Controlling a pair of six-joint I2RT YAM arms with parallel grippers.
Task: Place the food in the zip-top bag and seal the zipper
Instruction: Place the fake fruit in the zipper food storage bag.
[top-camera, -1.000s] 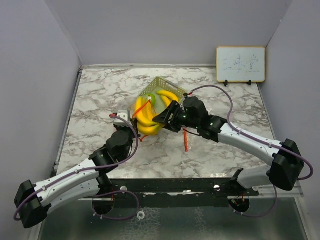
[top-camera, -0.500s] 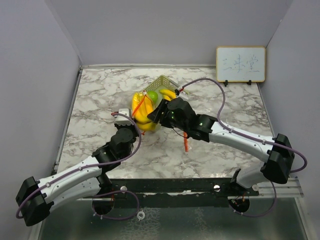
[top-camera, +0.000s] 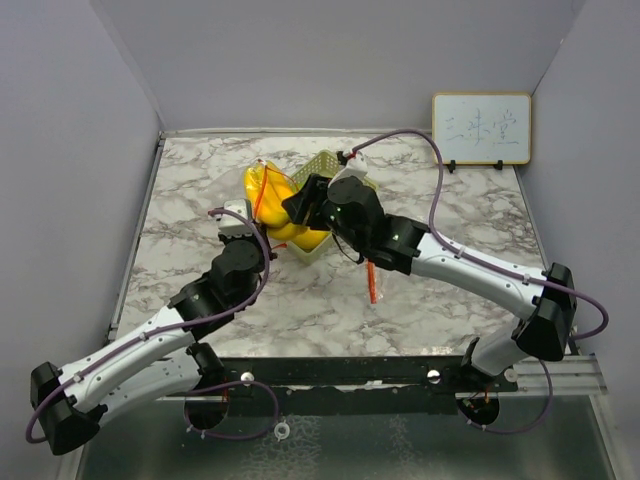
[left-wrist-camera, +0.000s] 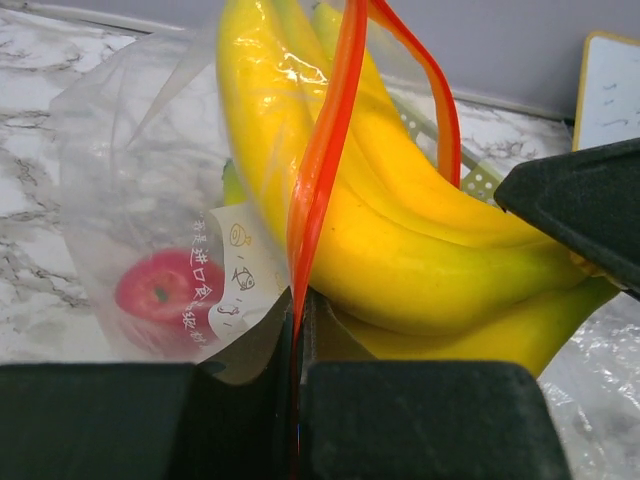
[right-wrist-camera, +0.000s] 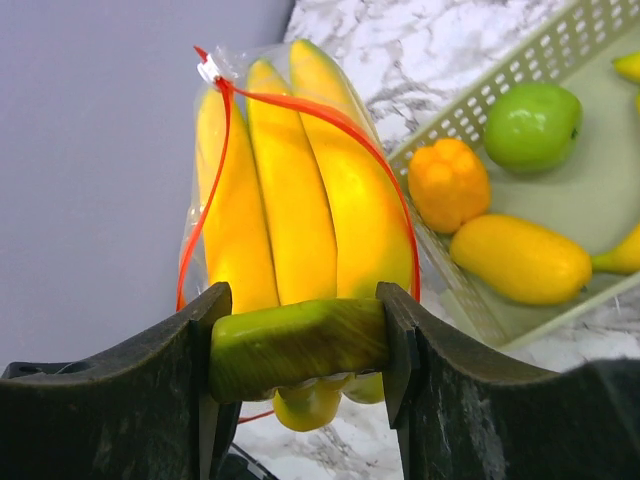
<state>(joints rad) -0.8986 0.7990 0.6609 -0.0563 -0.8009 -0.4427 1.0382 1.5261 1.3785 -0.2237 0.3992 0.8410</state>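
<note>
- Marble tabletop (top-camera: 450, 200): all the action is around the middle, toward the back.
- Clear bag (left-wrist-camera: 130, 170): its mouth faces the right arm.
- Green basket (right-wrist-camera: 590, 200): it's just beside the bag, with a lime (right-wrist-camera: 530, 125) and some yellow-orange fruit not bagged yet.
- Bananas (right-wrist-camera: 300, 200): the bunch is only partly inside the bag. Its long axis bends upward from the right claw (right-wrist-camera: 300, 350), and much of the yellow sticks out along with the green stem end.
- Right claw: it's clamped on that stem, so I'd guess a push into the bag finishes it.
- Left claw (left-wrist-camera: 297, 380): it's pinched tight on the red zipper (left-wrist-camera: 325, 150) edge, right under the bunch.
- Apple (left-wrist-camera: 155, 292): already deep in the bag.
</note>
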